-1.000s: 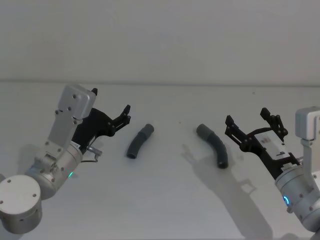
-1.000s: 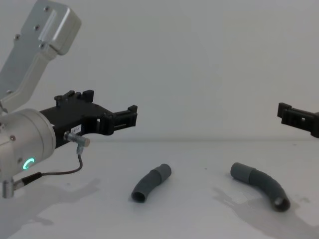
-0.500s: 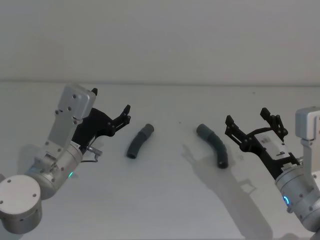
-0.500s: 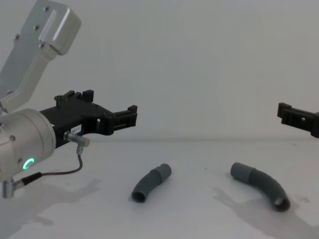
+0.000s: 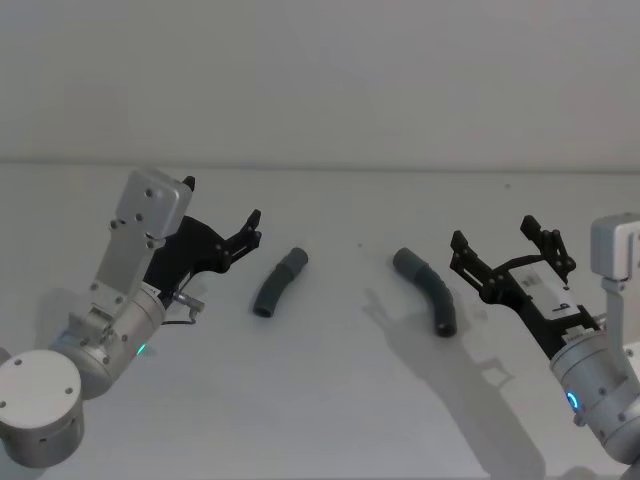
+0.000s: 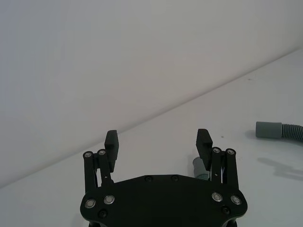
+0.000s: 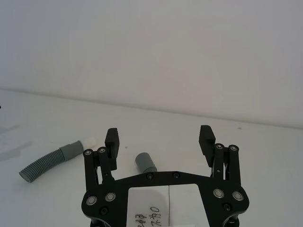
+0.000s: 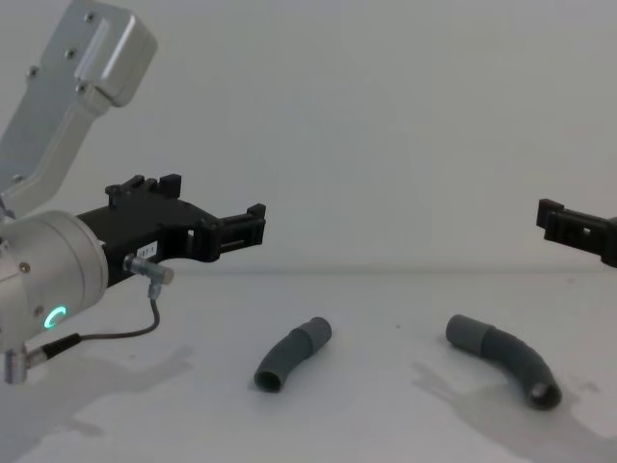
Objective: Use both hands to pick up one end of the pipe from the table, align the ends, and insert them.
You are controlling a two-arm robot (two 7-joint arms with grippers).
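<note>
Two curved dark grey pieces of the pipe lie apart on the white table (image 5: 330,400). The shorter left piece (image 5: 278,283) (image 8: 292,353) has its collar at the far end. The longer right piece (image 5: 428,288) (image 8: 503,368) has its collar toward the middle. My left gripper (image 5: 222,205) (image 8: 214,203) hovers open just left of the left piece, above the table. My right gripper (image 5: 492,232) (image 8: 569,227) hovers open just right of the right piece. In the left wrist view the open gripper (image 6: 157,138) points at a pipe end (image 6: 199,168). The right wrist view shows the open gripper (image 7: 159,135) facing the collar end (image 7: 146,163).
A plain pale wall (image 5: 320,80) rises behind the table. The table surface between the two pipe pieces and in front of them is bare.
</note>
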